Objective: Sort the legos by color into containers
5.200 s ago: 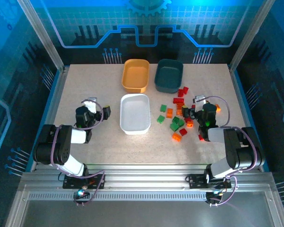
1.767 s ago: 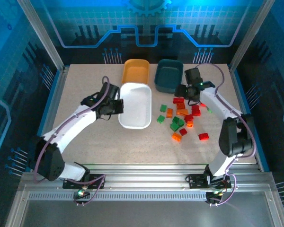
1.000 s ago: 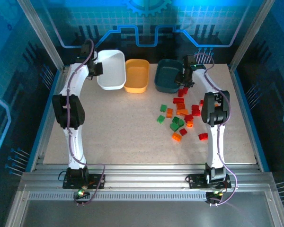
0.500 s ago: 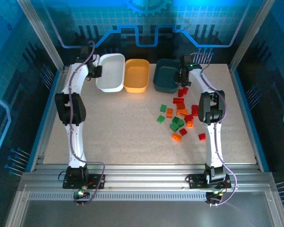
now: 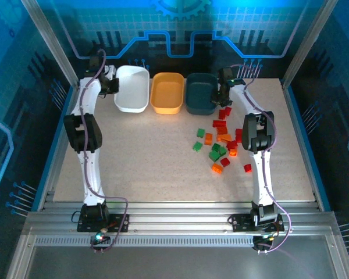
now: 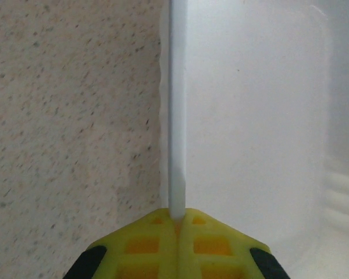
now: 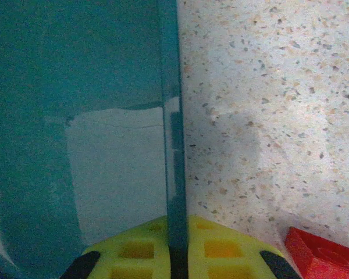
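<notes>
**Top external view: both hands clamped on tray rims, bricks loose on the tabletop**

Three trays stand side by side in a row along the far edge of the tabletop [image 5: 134, 168]: the white tray [image 5: 132, 97] on the left, the orange tray [image 5: 166, 96] in the middle, the teal tray [image 5: 198, 99] on the right. The left hand [image 5: 109, 86] is clenched on the white tray's left rim. In the left wrist view its yellow fingertips pinch that thin white wall [image 6: 176, 116], one inside the tray and one outside.

The right hand [image 5: 223, 92] grips the teal tray's right rim. In the right wrist view the teal wall [image 7: 170, 116] runs down between the closed fingertips, and a red brick [image 7: 323, 258] lies on the tabletop just beside the hand.

Red, orange and green bricks [image 5: 221, 139] lie scattered right of centre, on the near side of the teal tray.
</notes>
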Robot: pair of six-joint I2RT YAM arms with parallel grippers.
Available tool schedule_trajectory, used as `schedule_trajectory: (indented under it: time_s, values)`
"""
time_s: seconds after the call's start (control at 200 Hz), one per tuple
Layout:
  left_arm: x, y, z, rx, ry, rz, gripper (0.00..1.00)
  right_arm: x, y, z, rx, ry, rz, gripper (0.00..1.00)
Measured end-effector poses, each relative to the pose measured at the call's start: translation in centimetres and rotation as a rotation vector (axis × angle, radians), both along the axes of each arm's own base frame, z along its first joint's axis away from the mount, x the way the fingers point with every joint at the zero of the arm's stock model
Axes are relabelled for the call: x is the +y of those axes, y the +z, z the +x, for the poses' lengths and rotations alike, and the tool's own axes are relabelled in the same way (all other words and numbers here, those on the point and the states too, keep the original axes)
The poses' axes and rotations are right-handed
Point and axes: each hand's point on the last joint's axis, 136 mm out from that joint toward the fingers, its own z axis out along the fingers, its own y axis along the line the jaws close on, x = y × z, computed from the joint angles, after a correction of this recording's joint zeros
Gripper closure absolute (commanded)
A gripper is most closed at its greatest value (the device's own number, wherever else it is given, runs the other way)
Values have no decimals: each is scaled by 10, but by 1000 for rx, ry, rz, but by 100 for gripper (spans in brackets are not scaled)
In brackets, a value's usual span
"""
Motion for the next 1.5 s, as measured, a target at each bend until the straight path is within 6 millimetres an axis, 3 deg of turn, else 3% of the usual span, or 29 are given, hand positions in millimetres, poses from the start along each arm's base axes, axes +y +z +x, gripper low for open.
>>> schedule_trajectory:
  time_s: [0.255, 0.575, 0.68, 0.85, 1.131, 1.386, 1.436, 1.501]
  values:
    - [-16, -43, 11, 48, -35, -46, 100, 11, 0, 8, -20, 59, 40, 90]
    - [-20, -46, 9, 58, -78, -23, 100, 14, -1, 5, -17, 93, 41, 92]
    - [-23, -49, 5, 69, -95, -15, 100, 12, -3, -7, 4, 95, 38, 91]
    - [-35, -50, -9, 107, -140, 18, 100, 7, -3, -30, 43, 98, 24, 92]
    - [-41, -55, -51, 203, -146, 22, 100, -1, 0, -63, 80, 105, 4, 92]
    - [-41, -55, -70, 225, -119, 29, 100, 0, -2, -75, 83, 110, 10, 88]
    - [-40, -55, -69, 223, -111, 27, 93, 1, -1, -76, 84, 109, 14, 86]
    - [-40, -55, -69, 224, -107, 32, 77, 3, -1, -76, 85, 109, 21, 82]
